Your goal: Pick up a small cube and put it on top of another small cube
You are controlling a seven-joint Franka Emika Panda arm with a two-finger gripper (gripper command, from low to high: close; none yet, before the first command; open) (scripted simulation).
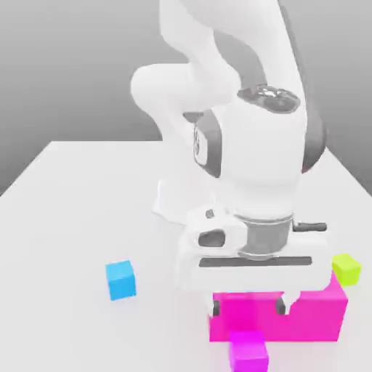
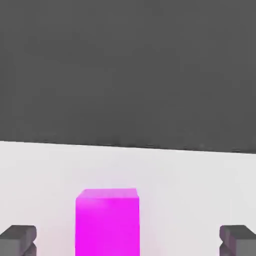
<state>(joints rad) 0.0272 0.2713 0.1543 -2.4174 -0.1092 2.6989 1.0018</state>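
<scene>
The grab has not been made yet; the arm is being lined up over the small cube (image 1: 248, 352). In the exterior view this magenta-purple cube is seen at about 6 o'clock on the table (image 1: 65, 211), touching or just in front of the big pink block (image 1: 312, 314). The gripper (image 1: 287, 306) is seen low over that pink block, at about 5 o'clock. In the hand view, the small cube (image 2: 107, 222) is seen between the two dark fingertips (image 2: 18, 240), and wide gaps are left on both sides. So the pincer is held wide open and nothing is gripped.

The lime-green cube (image 1: 346, 268), where the small cube is to be put, is seen at about 4 o'clock, just behind the pink block. A cyan cube (image 1: 120, 280) is seen at about 8 o'clock, well apart.

Next, the open fingers should probably be brought down around the small cube and shut on its sides. Care is needed so the pink block is not bumped.
</scene>
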